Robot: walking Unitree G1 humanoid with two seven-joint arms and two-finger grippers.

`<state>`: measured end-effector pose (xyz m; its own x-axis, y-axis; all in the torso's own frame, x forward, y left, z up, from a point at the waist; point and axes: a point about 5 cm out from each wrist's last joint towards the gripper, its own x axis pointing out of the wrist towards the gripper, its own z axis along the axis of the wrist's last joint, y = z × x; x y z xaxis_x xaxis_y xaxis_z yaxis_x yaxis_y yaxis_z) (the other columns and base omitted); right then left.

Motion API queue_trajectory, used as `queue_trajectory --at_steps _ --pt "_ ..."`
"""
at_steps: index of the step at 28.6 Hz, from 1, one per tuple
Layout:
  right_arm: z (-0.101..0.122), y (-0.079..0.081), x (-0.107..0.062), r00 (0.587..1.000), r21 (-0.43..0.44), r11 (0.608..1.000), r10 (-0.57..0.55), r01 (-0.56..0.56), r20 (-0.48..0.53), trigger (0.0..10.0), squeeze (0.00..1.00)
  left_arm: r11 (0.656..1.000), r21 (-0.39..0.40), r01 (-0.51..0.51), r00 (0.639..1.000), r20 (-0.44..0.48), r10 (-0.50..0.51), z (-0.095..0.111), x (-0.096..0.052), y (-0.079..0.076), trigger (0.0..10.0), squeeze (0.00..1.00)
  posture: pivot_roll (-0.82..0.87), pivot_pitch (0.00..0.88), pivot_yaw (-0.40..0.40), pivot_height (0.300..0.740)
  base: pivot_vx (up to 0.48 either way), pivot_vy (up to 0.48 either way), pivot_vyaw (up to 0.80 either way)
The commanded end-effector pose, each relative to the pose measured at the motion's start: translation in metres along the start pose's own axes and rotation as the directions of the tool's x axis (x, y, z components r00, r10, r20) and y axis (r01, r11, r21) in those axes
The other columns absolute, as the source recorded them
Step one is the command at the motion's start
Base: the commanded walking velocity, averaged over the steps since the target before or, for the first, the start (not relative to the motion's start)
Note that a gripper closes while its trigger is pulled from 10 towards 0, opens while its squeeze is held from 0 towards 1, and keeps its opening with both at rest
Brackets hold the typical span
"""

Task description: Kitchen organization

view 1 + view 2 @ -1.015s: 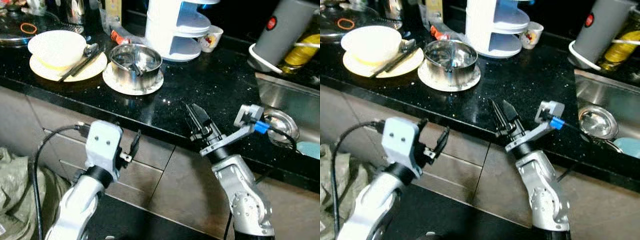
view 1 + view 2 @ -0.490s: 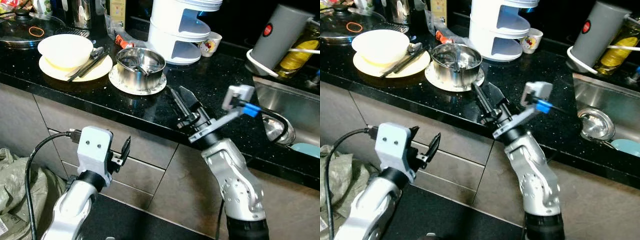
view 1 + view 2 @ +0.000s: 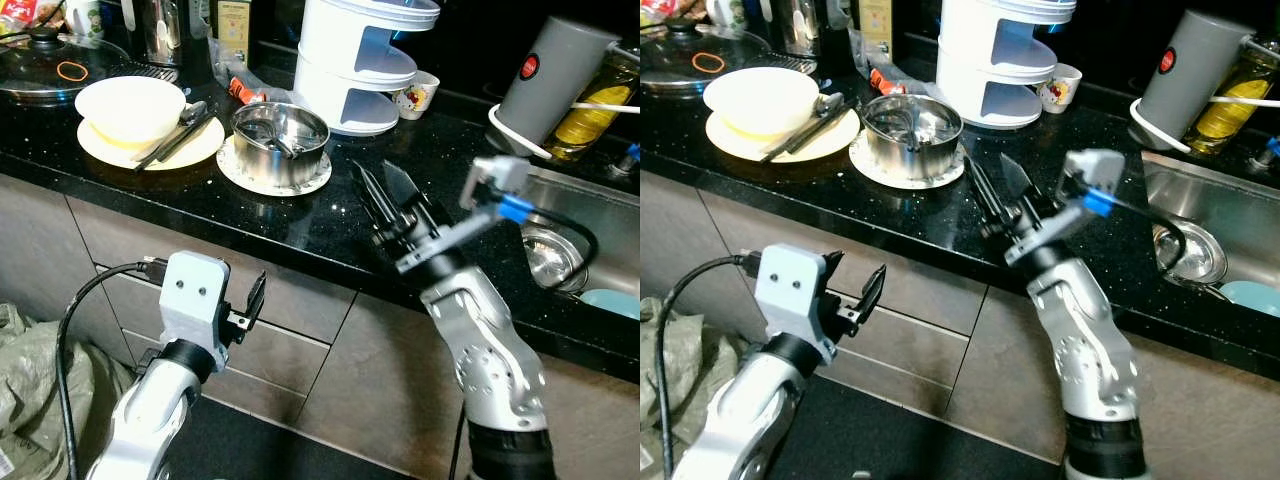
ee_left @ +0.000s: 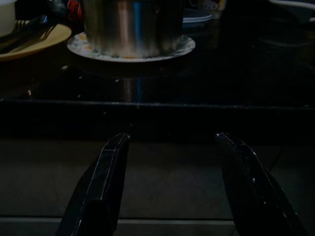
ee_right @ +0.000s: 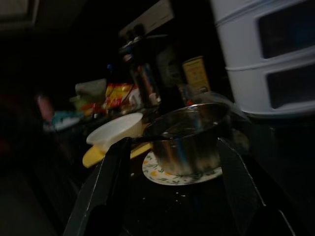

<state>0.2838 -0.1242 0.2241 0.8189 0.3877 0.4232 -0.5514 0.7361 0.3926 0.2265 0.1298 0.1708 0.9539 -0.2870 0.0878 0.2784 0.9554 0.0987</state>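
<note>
A steel bowl (image 3: 280, 140) holding a utensil stands on a patterned plate (image 3: 247, 176) on the black counter (image 3: 330, 225). To its left a white bowl (image 3: 130, 106) sits on a yellow plate (image 3: 95, 146) with dark utensils (image 3: 180, 125) laid across it. My right gripper (image 3: 385, 185) is open above the counter, just right of the steel bowl (image 5: 189, 137), pointing toward it. My left gripper (image 3: 258, 292) is open, low in front of the cabinet drawers, below the counter edge. The left wrist view faces the steel bowl (image 4: 132, 27) over the counter's edge.
A white tiered stand (image 3: 355, 60) and a small cup (image 3: 417, 93) sit behind the steel bowl. A grey jug (image 3: 550, 75) and yellow bottle (image 3: 592, 100) stand at the right by the sink (image 3: 585, 215). A lidded pan (image 3: 50, 65) lies far left; a bag (image 3: 30, 380) lies on the floor.
My right gripper has risen and reached forward over the counter, closer to the steel bowl. The camera has also shifted slightly. The left arm stays low in front of the drawers.
</note>
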Motion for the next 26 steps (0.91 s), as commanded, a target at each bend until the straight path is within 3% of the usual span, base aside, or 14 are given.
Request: queue_trajectory --at_steps 1,6,17,21,26 --pt "0.003 -0.004 -0.005 0.999 0.014 1.000 -0.024 0.023 0.023 10.0 0.00 1.000 0.010 0.015 1.000 -0.014 -0.015 -0.004 0.001 -0.001 10.0 0.00 0.12 0.027 -0.147 0.740 0.000 0.000 0.00" --pt "-0.001 -0.003 -0.005 1.000 0.016 1.000 -0.013 0.013 0.008 10.0 0.00 0.999 0.042 0.030 1.000 0.000 -0.030 0.000 0.004 -0.004 10.0 0.00 0.11 0.034 -0.147 0.740 0.000 0.000 0.00" --pt "-0.011 0.005 -0.007 0.999 0.032 0.999 0.002 -0.001 -0.034 10.0 0.00 0.999 0.031 0.023 1.000 -0.005 -0.023 -0.001 0.001 -0.006 10.0 0.00 0.11 0.050 -0.157 0.740 0.000 0.000 0.00" --pt "-0.005 0.011 0.002 0.999 -0.012 1.000 0.023 -0.024 -0.030 10.0 0.00 0.999 0.032 0.019 1.000 -0.003 -0.019 0.000 0.000 -0.006 10.0 0.00 0.10 0.054 -0.161 0.740 0.000 0.000 0.00" --pt "0.027 0.022 0.018 0.992 0.035 0.996 0.077 -0.081 0.097 10.0 0.00 0.999 0.029 0.020 1.000 -0.001 -0.020 0.000 0.003 -0.006 10.0 0.00 0.10 0.063 -0.161 0.740 0.000 0.000 0.00"
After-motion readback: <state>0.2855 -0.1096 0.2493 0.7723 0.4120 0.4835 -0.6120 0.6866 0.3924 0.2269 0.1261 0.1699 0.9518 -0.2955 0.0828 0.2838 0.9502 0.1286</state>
